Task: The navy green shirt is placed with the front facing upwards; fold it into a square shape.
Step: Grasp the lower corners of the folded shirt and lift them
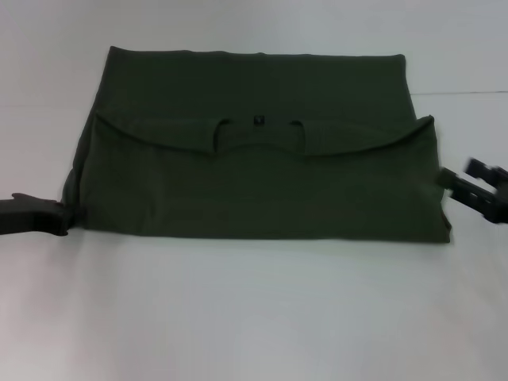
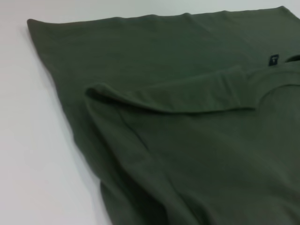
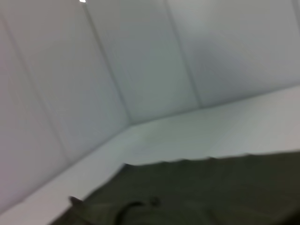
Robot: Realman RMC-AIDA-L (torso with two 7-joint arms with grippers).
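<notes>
The navy green shirt point(image 1: 262, 171) lay flat on the white bench point(image 1: 254, 317), at its middle and somewhat toward the far side. It was already folded once into a wide rectangle, its long axis running left to right. The near part had been brought over the far part, so that the plain back side faced up. The curved neckline and a small dark label point(image 1: 256, 120) sat at the middle of the fold's upper edge, pointing toward the far side. The far layer showed as a band beyond that edge, and the near edge lay straight along the bench.

The left gripper point(image 1: 63, 216) rested low on the bench at the shirt's near left corner, touching or just beside the cloth. Whether its fingers were released or clenched could not be told. The right gripper point(image 1: 456, 178) hovered just beside the shirt's right edge, blurred; its fingers were open.
</notes>
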